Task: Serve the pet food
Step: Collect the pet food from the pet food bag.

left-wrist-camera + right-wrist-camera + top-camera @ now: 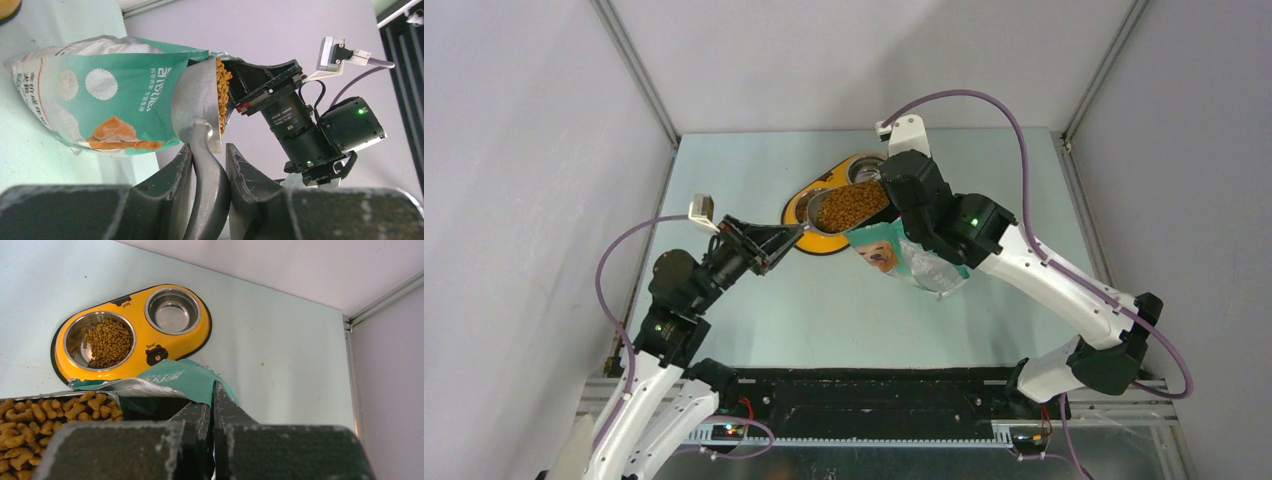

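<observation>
High above the middle of the counter (824, 310): kibble (849, 205) heaped in scoop (195, 100).
Loose and light, it should spill easily; keep level. Left pincer (208, 148) clamps scoop handle, right pincer (211, 397) pinches bag (172, 380).

Pale green tabletop (824, 310) enclosed by plain white walls (524, 150) (metal strips (636, 70) at corners).

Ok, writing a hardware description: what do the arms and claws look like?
The left arm and right arm share white links and black joints, each with a green light. Purple cables loop to both wrists. The left claw and right claw are black with scuffed grey edges.
</observation>
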